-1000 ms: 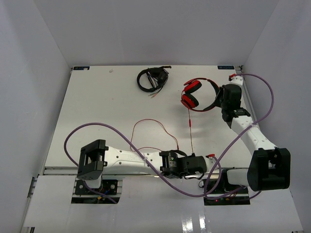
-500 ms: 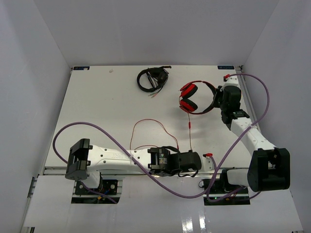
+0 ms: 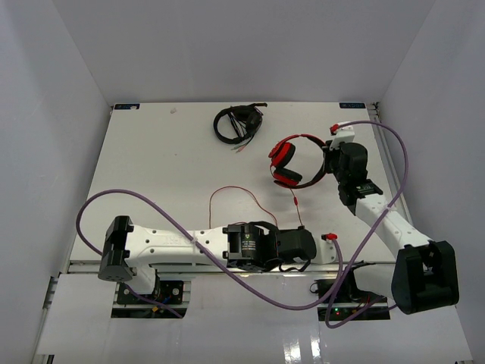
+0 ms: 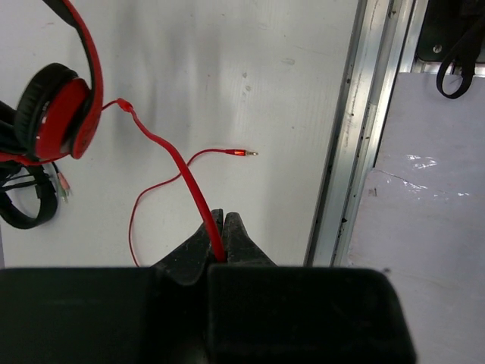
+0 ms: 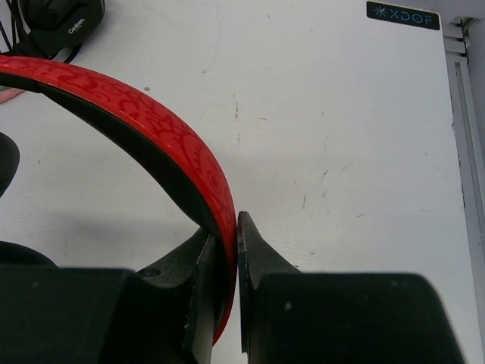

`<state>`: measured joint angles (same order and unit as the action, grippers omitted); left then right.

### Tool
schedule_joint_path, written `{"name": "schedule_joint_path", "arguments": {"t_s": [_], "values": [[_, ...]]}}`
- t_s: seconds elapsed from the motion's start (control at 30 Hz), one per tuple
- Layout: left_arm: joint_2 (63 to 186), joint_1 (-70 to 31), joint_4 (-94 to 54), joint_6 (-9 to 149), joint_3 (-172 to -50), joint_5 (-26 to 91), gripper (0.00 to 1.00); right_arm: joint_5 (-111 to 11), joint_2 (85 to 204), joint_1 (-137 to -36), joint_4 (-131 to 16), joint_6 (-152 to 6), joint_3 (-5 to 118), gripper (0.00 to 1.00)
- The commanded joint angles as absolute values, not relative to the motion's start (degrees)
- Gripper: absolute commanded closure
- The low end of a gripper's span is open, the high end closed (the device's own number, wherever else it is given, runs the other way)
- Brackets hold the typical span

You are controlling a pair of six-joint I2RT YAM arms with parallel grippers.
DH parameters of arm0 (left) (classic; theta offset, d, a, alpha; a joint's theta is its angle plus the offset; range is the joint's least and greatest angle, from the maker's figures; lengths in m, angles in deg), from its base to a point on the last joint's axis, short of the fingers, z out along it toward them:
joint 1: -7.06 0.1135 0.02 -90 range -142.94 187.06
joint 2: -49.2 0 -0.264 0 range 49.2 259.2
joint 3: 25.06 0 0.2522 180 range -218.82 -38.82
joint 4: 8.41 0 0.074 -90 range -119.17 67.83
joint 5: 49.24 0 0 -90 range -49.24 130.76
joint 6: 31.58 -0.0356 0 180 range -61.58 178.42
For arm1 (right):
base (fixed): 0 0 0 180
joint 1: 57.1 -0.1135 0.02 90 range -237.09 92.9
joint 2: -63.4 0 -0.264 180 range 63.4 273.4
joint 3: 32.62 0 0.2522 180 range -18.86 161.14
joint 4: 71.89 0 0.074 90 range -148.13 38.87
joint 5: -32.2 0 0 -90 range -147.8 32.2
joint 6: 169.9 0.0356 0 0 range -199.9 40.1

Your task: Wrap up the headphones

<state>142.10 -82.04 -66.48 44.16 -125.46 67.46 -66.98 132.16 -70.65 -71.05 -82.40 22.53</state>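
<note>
1. Plainly, the headphones (image 3: 292, 159) sat over the far right of the counter (image 3: 151, 174), near a black pair (image 3: 237, 123) but apart from it. I could not tell whether they rested on the counter or hung just above it.
2. The right hand (image 5: 227, 227) was closed on the red headband (image 5: 144, 125), pinching it edge-on between both fingers.
3. The left hand (image 4: 225, 224) was closed on the cable (image 4: 180, 163) by the counter's near edge. The plug (image 4: 241, 153) lay loose just beyond it.
4. The band looked stiff, springy and glossy, so probably slippery. A firm pinch on the band seemed the soundest hold, since the padded cups would likely squash and roll.
5. The cable looked thin, flat, light and limp. It would likely slide or kink, so it wanted a close grip and gentle tension.
6. A slack loop lay on the counter and could snag while winding.
</note>
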Motion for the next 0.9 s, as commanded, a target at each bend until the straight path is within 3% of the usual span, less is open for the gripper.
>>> {"name": "schedule_joint_path", "arguments": {"t_s": [0.0, 0.67, 0.87], "values": [[137.0, -82.6, -68.5, 41.5, -130.8, 72.0, 1.00, -66.7, 129.9, -71.1, -78.9, -85.5, 21.8, 0.92], [136.2, -81.9, -66.6, 33.2, -136.5, 78.5, 1.00, -60.0, 125.8, -76.2, -79.5, -100.6, 15.6, 0.92], [136.5, -81.2, -66.4, 32.7, -136.4, 78.1, 1.00, -52.5, 123.2, -76.3, -77.4, -100.9, 15.9, 0.92]]}}
